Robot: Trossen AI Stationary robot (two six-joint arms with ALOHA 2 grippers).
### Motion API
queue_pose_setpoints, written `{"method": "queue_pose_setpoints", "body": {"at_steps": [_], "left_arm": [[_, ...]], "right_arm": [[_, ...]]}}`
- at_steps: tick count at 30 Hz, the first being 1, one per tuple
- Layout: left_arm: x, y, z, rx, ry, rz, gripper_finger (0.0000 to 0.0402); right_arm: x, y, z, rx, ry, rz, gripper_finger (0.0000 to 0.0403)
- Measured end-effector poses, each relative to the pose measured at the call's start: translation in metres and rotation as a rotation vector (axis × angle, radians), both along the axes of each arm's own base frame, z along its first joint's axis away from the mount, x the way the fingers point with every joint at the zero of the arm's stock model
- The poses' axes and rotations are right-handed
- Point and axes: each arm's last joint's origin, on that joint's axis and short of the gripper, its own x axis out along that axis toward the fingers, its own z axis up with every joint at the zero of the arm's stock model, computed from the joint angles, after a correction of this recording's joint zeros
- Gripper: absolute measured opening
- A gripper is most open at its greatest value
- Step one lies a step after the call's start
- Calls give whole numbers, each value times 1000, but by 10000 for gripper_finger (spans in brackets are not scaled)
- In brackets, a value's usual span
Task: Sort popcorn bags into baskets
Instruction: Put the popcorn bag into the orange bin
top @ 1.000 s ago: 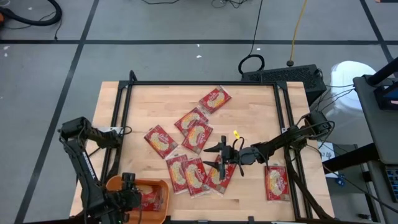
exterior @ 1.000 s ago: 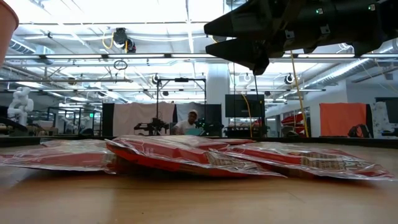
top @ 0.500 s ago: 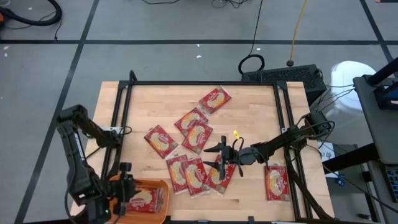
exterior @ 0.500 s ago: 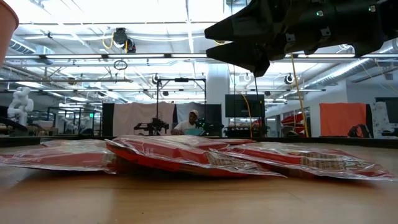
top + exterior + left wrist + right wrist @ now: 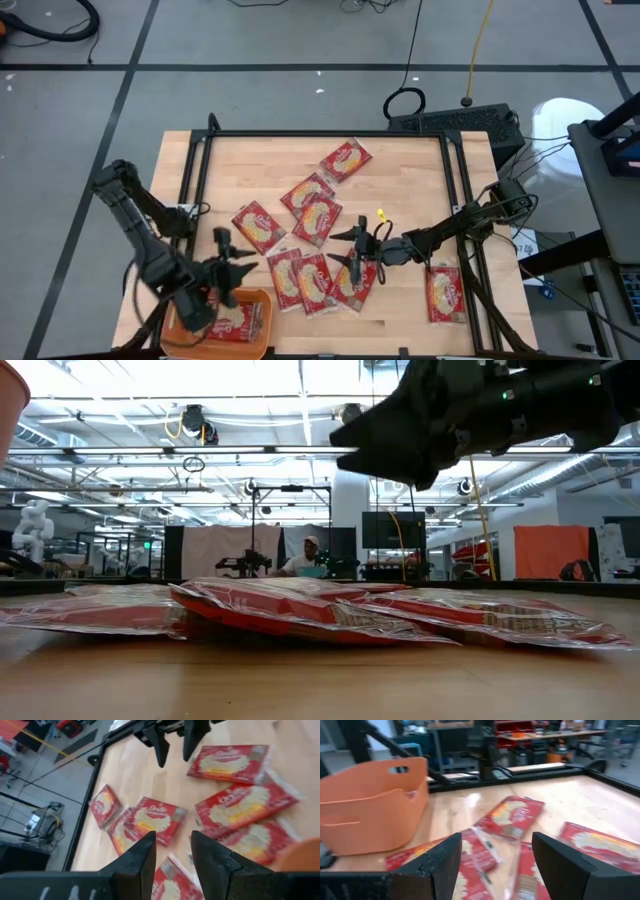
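Several red popcorn bags lie flat on the wooden table: a far one, a middle cluster, one alone and a near row. Another bag lies by the right rail. The orange basket sits at the near left corner with one bag in it. My left gripper is open and empty, over the basket's far rim, facing the bags. My right gripper hovers open above the near row, touching nothing.
Black rails run along the table's left, far and right sides. The two grippers face each other across the near row, and the right one shows in the left wrist view. A person sits far behind the table. Bare wood lies far left.
My left arm has swung up from low over the basket and turned. Its open gripper has moved toward the far edge and the table's right, and now points at the bags. My right gripper has tipped slightly while hovering over the near row. No bag has moved.
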Motion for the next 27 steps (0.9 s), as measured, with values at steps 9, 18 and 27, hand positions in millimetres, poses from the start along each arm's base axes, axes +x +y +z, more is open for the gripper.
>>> {"method": "queue_pose_setpoints", "body": {"at_steps": [9,18,27], "left_arm": [[16,46,-31,-79,-126,41,127],[27,93,-64,-138,-234,51,127],[33,113,-81,-172,-255,98,127]], "right_arm": [[2,-22,-4,-102,49,-271,233],[15,-70,-20,-83,341,-224,218],[21,-77,-25,-241,595,-28,216]]}}
